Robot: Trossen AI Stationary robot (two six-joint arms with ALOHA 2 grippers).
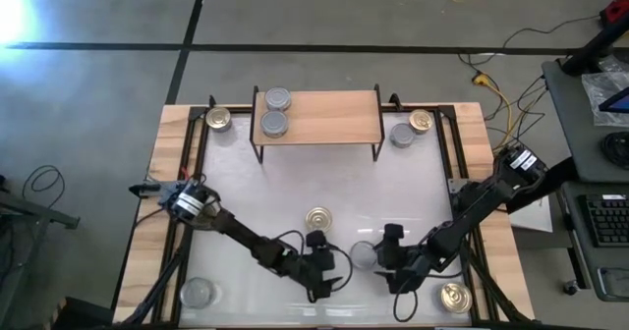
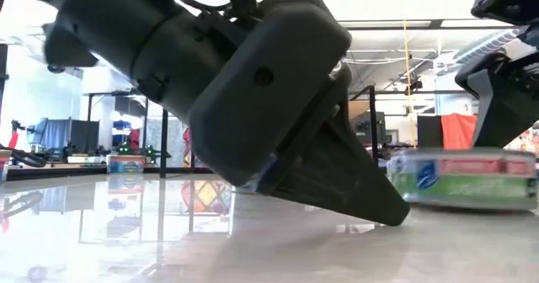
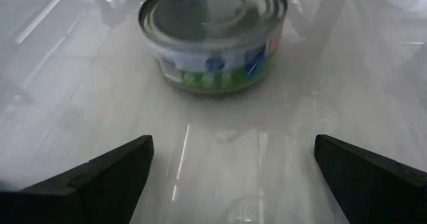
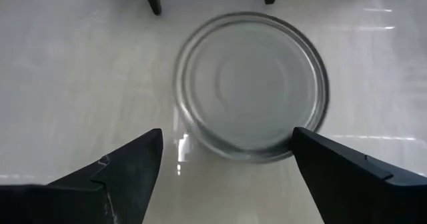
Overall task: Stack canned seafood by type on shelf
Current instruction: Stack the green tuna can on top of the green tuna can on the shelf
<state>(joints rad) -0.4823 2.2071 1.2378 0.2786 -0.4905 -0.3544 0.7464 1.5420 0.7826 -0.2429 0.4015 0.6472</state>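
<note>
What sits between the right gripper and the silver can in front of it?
Nothing visible. The right gripper is open, with the silver-topped can just ahead of its fingertips on bare table; the left gripper faces the can from the other side.

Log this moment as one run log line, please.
left hand: open, facing silver-top can | right hand: open over same can | shelf: two silver cans | gold cans: off shelf

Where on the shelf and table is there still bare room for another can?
The shelf is bare right of its two silver cans. The table is bare between shelf and grippers, except for a gold can. Crowded: near edge, where left gripper and right gripper flank a silver can.
</note>
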